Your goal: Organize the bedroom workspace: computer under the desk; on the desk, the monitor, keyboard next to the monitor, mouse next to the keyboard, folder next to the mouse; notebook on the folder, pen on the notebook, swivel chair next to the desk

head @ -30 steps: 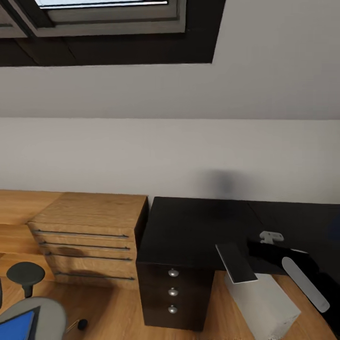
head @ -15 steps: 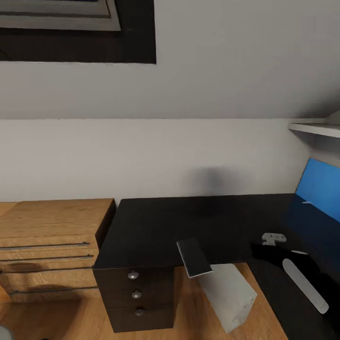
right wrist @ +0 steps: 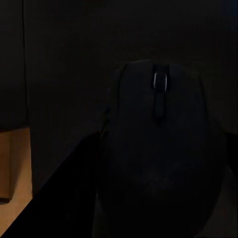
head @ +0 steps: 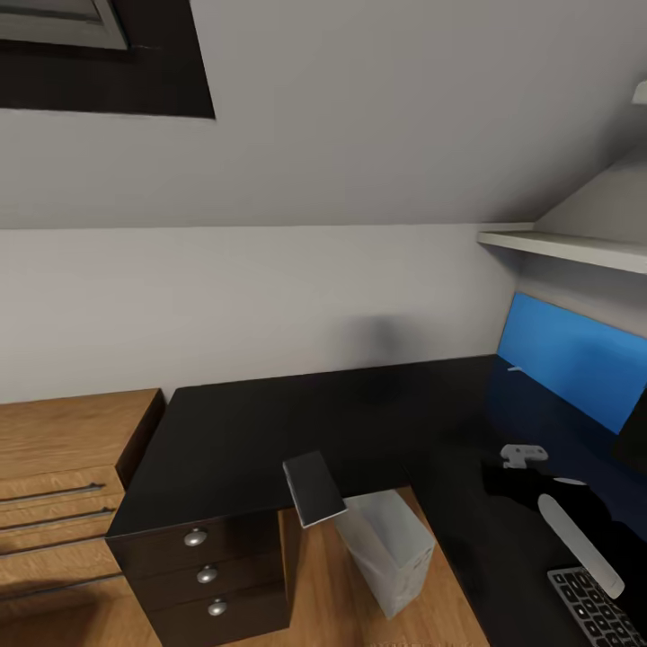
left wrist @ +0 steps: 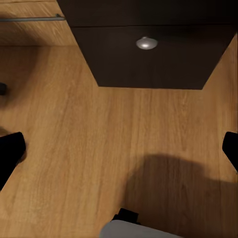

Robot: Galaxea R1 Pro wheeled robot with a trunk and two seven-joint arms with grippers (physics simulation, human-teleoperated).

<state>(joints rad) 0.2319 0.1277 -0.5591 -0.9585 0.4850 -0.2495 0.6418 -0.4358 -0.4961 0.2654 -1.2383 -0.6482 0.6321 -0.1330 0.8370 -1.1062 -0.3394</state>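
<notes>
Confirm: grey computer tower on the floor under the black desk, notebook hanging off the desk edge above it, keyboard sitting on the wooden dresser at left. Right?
Not quite. The keyboard is on the black desk, at the lower right of the head view, not on the wooden dresser. The rest holds: the grey computer tower stands on the floor under the desk, and the notebook overhangs the edge above it.
</notes>
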